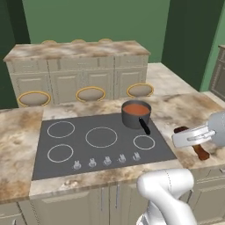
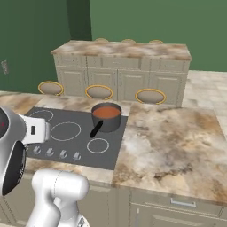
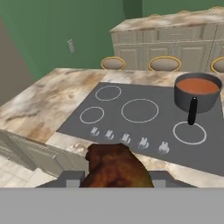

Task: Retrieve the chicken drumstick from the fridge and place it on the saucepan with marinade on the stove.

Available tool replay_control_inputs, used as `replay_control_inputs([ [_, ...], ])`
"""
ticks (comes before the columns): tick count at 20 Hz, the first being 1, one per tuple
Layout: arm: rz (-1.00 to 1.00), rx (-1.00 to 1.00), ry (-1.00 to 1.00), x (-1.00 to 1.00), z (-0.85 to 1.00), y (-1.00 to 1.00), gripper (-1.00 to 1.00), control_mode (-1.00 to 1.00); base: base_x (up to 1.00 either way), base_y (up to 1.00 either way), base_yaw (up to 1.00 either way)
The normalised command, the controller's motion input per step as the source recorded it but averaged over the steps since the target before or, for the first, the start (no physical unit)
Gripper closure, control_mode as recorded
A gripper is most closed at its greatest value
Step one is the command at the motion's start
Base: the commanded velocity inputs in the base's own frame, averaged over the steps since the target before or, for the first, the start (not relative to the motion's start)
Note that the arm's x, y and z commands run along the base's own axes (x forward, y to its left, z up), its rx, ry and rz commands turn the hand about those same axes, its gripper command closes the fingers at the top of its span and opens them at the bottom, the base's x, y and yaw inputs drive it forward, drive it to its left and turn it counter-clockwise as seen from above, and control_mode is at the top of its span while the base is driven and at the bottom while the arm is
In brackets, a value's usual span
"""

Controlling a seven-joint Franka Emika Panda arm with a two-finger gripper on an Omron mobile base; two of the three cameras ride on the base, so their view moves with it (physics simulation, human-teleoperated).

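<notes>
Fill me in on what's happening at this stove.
The robot arm is carrying the chicken drumstick in its tool, closed around it, above the near edge of the counter in front of the stove. The saucepan stands on the cooktop's far right part with its black handle toward the knobs, and the marinade fills it. The drumstick has not reached the pan yet; it remains short of it and off to one side.

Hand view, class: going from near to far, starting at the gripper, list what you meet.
chicken drumstick → row of stove knobs → saucepan with marinade → round stools → far beige cabinets
</notes>
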Motion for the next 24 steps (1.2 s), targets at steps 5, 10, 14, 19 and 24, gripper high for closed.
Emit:
replay_control_inputs([
  [5,0.0,0.0,0.0,0.0,0.0,0.0,1.0,1.0,0.73,-0.19,-0.04],
  [10,0.0,0.0,0.0,0.0,0.0,0.0,1.0,1.0,0.8,-0.26,-0.06],
  [14,0.0,0.0,0.0,0.0,0.0,0.0,1.0,1.0,0.59,-0.09,-0.06],
  [19,0.0,0.0,0.0,0.0,0.0,0.0,1.0,1.0,0.19,0.0,0.0],
  [24,0.0,0.0,0.0,0.0,0.0,0.0,1.0,1.0,0.1,0.0,0.0],
])
